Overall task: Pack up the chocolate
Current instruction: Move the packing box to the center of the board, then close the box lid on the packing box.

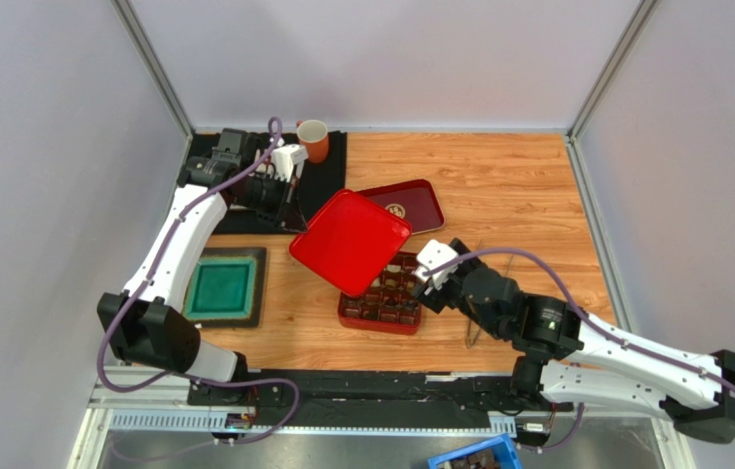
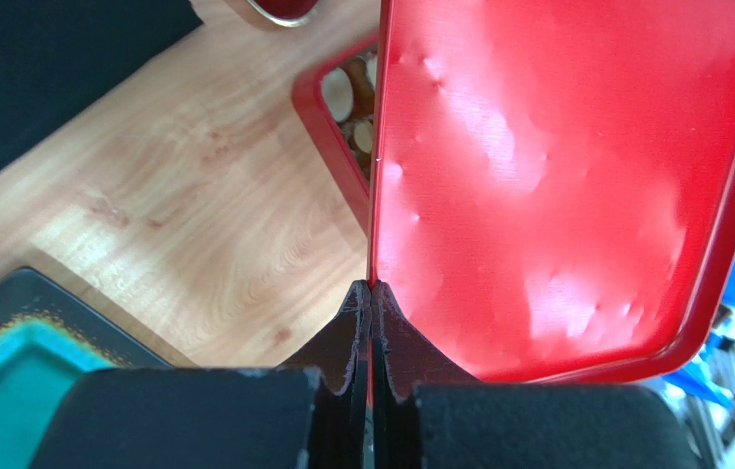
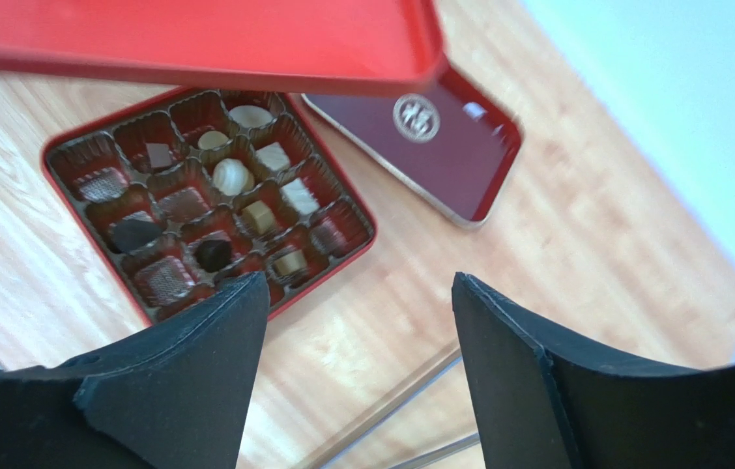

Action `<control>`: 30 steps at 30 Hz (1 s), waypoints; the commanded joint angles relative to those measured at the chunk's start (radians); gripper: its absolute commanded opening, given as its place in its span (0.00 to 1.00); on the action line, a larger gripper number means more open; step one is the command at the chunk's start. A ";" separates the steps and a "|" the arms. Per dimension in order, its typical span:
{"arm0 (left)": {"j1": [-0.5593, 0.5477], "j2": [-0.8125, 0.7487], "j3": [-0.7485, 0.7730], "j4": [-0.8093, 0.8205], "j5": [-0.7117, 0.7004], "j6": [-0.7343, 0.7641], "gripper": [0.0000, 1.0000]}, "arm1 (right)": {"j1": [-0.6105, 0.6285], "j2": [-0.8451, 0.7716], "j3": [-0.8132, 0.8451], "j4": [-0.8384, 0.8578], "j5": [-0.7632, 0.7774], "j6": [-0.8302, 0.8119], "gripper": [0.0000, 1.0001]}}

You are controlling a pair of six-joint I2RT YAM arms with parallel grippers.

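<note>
Lid poised over the sweets: the left claw (image 2: 371,293) is pinching a glossy red lid (image 1: 350,239) by its thin rim, fingers clamped together on it, and holding it tilted above the far left part of the box (image 1: 378,324). The chocolate (image 3: 229,176), dark and cream pieces, is sitting in the box's brown cups, with several cups showing empty. The right claw (image 3: 357,293) is hanging just right of the box, fingers apart and gripping nothing. The pieces are looking light, smooth and easily marked, so a gentle hold across opposite sides would suit. The lid, stiff but slick, is likely to pivot in a one-edge pinch. A dark red tray (image 1: 411,203) is lying beyond the box on the tabletop (image 1: 538,186).
</note>
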 commanded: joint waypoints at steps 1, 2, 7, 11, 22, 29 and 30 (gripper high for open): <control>-0.002 0.057 0.078 -0.169 0.083 0.048 0.00 | 0.133 0.044 -0.024 0.179 0.201 -0.285 0.74; -0.002 0.064 0.077 -0.177 0.080 0.051 0.00 | 0.190 0.080 -0.028 0.225 0.229 -0.367 0.74; -0.002 0.110 0.077 -0.241 0.077 0.091 0.00 | 0.304 0.176 -0.014 0.281 0.333 -0.534 0.73; -0.002 0.133 0.077 -0.254 0.097 0.106 0.00 | 0.344 0.205 -0.014 0.321 0.321 -0.627 0.72; -0.004 0.165 0.146 -0.300 0.125 0.123 0.00 | 0.351 0.254 0.041 0.287 0.129 -0.572 0.65; -0.006 0.168 0.169 -0.320 0.142 0.123 0.00 | 0.351 0.311 0.062 0.348 0.048 -0.511 0.59; -0.006 0.168 0.164 -0.320 0.145 0.125 0.00 | 0.350 0.316 0.068 0.354 0.040 -0.503 0.58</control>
